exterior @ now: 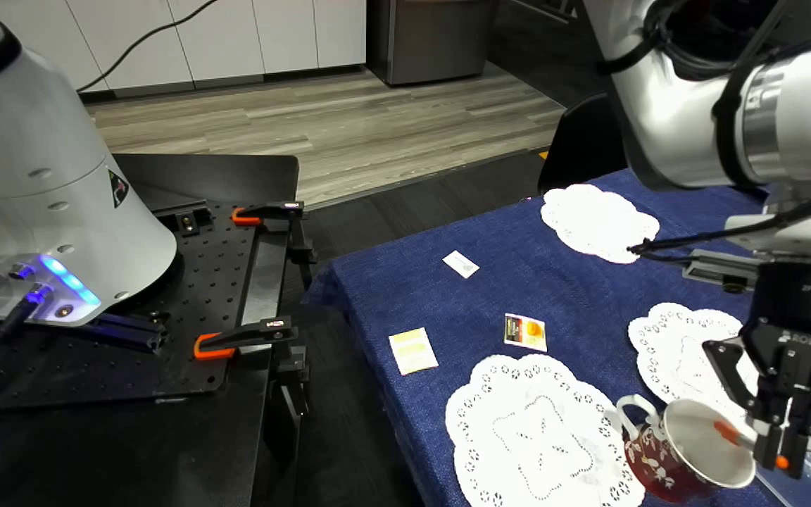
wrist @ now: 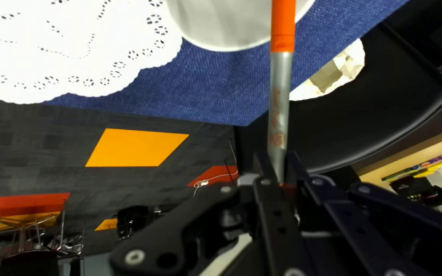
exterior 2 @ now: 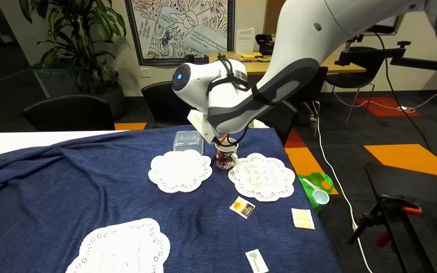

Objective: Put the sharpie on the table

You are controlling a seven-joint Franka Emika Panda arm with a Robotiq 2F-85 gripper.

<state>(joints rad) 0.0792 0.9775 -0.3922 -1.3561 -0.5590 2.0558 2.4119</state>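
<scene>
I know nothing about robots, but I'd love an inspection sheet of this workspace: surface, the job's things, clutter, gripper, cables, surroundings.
Surface: table under a creased navy cloth.
Job's things: sharpie, grey and orange, off the table, its orange end at the mouth of the mug; whether inside or just above the rim, I cannot tell.
Clutter: the mug, three doilies, three small packets, a clear tub.
Gripper: shut on the sharpie.
Cables: black cable along the arm; white cord on the floor beside the table.
Surroundings: chairs, a framed poster, a black bench with orange clamps.
</scene>
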